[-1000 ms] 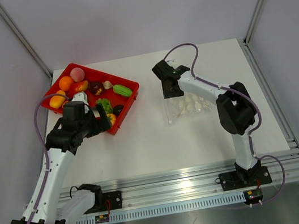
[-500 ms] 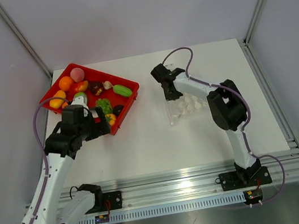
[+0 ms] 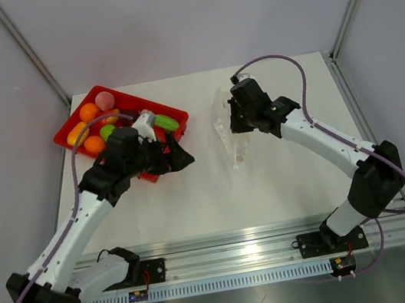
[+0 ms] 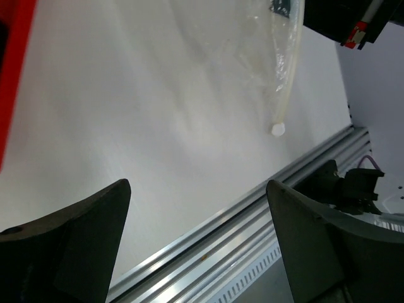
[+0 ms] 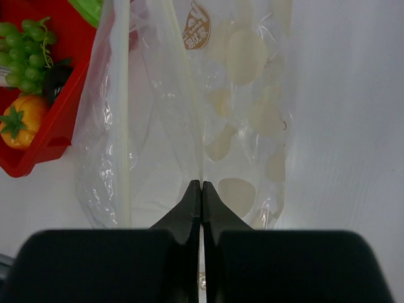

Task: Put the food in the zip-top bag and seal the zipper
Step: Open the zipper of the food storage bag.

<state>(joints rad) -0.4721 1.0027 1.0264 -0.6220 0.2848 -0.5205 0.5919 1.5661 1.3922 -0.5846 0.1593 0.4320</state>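
top external view shows the right tool [image 3: 235, 121] pinching the zip-top bag [image 3: 230, 147] and holding it up off the surface [image 3: 284, 176] at centre frame, so it stands on edge as a thin sliver. its long axis runs from the upper middle of the frame down toward the lower middle. right wrist view confirms the grip: the two fingers are pressed together on the clear film. the zipper [image 5: 122, 107] shows there as a whitish strip down the left side of the pouch, the side toward the red tray [image 3: 124, 94], which probably presents the mouth to the other arm. the left tool [image 3: 177, 155] hovers between tray and bag, and in the left wrist view its fingers are spread wide with nothing between them. the food [image 3: 89, 112] lies in the tray at upper left, and by my reading none of it is in the bag yet.
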